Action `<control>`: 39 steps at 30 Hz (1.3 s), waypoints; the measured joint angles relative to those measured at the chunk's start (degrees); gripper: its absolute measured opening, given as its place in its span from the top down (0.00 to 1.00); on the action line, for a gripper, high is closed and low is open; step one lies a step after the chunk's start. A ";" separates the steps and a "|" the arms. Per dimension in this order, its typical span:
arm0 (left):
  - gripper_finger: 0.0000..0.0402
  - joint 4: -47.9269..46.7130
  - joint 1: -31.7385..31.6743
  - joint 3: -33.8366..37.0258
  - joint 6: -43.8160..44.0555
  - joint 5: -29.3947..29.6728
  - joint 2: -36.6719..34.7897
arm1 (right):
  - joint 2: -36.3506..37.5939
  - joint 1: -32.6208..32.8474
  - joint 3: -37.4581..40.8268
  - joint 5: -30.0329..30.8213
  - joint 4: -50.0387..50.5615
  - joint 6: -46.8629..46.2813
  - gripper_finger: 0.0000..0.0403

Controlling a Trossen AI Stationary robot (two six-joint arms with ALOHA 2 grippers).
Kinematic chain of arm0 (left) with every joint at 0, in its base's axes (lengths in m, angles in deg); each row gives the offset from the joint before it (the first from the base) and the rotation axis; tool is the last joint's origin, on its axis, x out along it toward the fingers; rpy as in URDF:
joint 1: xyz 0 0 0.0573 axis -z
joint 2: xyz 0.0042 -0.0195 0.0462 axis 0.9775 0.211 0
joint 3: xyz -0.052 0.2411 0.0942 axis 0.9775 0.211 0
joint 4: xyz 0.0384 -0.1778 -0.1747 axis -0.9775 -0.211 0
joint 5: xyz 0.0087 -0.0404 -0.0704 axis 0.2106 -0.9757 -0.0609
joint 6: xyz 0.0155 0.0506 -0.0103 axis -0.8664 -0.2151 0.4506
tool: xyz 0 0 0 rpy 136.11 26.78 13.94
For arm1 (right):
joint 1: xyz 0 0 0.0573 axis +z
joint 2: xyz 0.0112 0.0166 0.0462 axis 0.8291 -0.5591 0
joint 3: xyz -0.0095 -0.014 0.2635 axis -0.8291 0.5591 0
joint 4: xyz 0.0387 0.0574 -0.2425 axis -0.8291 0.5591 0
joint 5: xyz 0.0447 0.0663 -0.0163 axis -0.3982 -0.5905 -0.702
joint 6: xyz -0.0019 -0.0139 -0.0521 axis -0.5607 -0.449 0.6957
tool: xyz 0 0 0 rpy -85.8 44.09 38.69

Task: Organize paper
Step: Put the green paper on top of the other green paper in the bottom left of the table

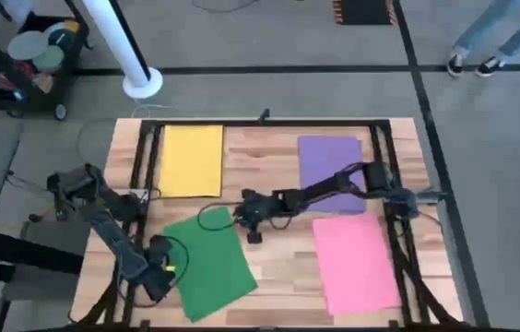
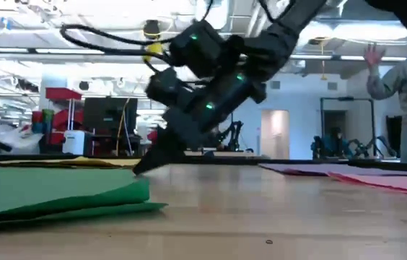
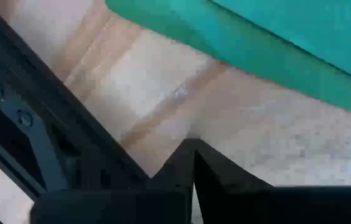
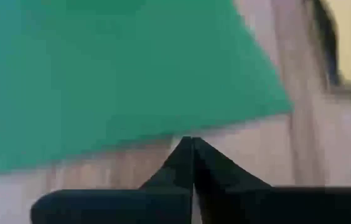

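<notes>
Taking the green sheet (image 1: 206, 264) as landmark: the left gripper (image 1: 170, 270) rests at its left edge with fingers pressed together, and the yellow sheet (image 1: 192, 160) lies on the table (image 1: 278, 267) beyond it. The right gripper (image 1: 240, 218) points at its far right corner, fingers together and holding nothing; the purple sheet (image 1: 330, 173) and the pink sheet (image 1: 356, 262) lie close together to its right
</notes>
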 joint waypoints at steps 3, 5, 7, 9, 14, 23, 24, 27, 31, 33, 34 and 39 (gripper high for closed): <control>1.00 -0.13 -0.33 0.00 -0.17 0.75 0.02 | -1.83 0.08 -2.76 0.06 0.60 0.01 1.00; 1.00 -0.18 -0.62 0.03 -1.05 1.10 0.05 | -2.74 0.27 -4.10 0.04 0.85 0.01 1.00; 1.00 -0.49 -1.03 0.04 -2.13 1.16 0.07 | -2.74 0.42 -4.71 0.10 1.63 0.01 1.00; 1.00 -0.83 -1.38 0.04 -2.83 1.19 0.11 | -2.73 0.42 -4.78 0.10 1.71 0.01 1.00; 1.00 -1.90 -1.57 0.07 -3.58 2.28 0.17 | -0.57 0.42 -4.69 0.30 5.07 0.01 1.00; 1.00 -2.69 0.73 -3.23 -1.30 6.56 0.50 | 7.08 1.14 -4.60 0.32 18.67 2.44 1.00; 1.00 -2.27 1.27 -4.22 -0.54 7.57 0.48 | 7.62 1.55 -4.63 0.32 20.60 2.86 1.00; 1.00 -2.36 3.43 -7.66 1.44 11.18 0.39 | 8.07 3.46 -4.54 0.23 25.81 3.51 1.00; 1.00 -2.82 5.77 -13.60 -0.06 22.49 0.37 | 9.16 6.72 -4.47 0.12 29.75 3.66 1.00; 1.00 -2.99 6.01 -15.59 -1.18 30.70 0.35 | 9.83 8.69 -4.62 0.84 30.34 3.64 1.00; 1.00 -2.85 5.67 -16.26 -1.77 33.97 0.34 | 10.10 9.70 -4.55 1.88 31.28 3.64 1.00; 1.00 3.53 -0.07 -15.37 -13.75 37.64 0.26 | 12.14 14.82 -4.54 6.53 34.73 2.13 1.00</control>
